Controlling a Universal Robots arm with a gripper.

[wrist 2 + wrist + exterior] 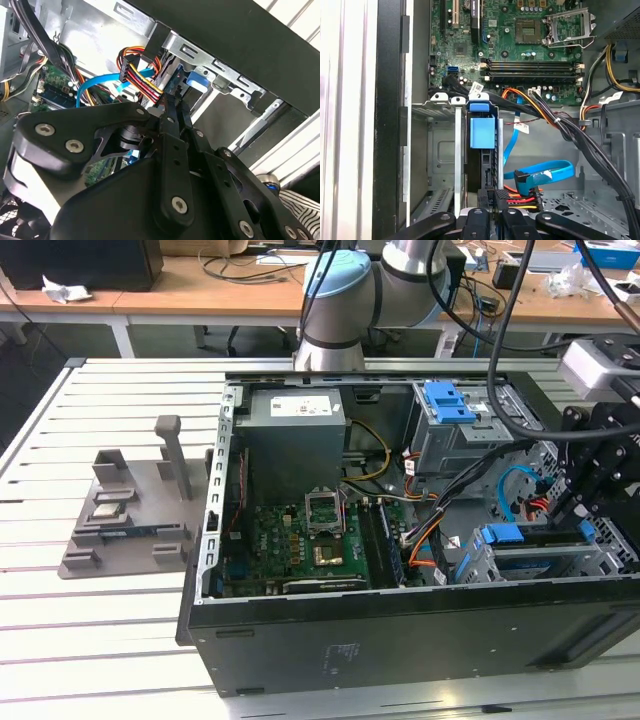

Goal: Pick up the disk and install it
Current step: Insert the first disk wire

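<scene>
One open computer case [400,635] lies on its side on a slatted white table [60,630], and everything here can be placed against it. Inside the case, at the corner toward the exterior view's right and nearest the dark side wall, sits a silver drive cage [540,558]; the disk [545,545] stands on edge in one of its slots, its blue carrier tab [482,129] showing at the slot's end in the first wrist view. The gripper [575,502] hangs over that same corner of the case, right above the cage. In the second wrist view its black fingers [172,122] stand close together, reaching down to the disk's edge beside a bundle of red, yellow and black power wires [142,80]; whether the jaws clamp the disk or merely press on it I cannot tell. A light blue data cable [540,172] loops across the case floor beside the cage. The green motherboard [300,540] lies in the near left part of the case in the exterior view, with a grey power supply [295,430] behind it. Outside the case, toward the exterior view's left, a grey fixture tray [125,515] rests on the table.
</scene>
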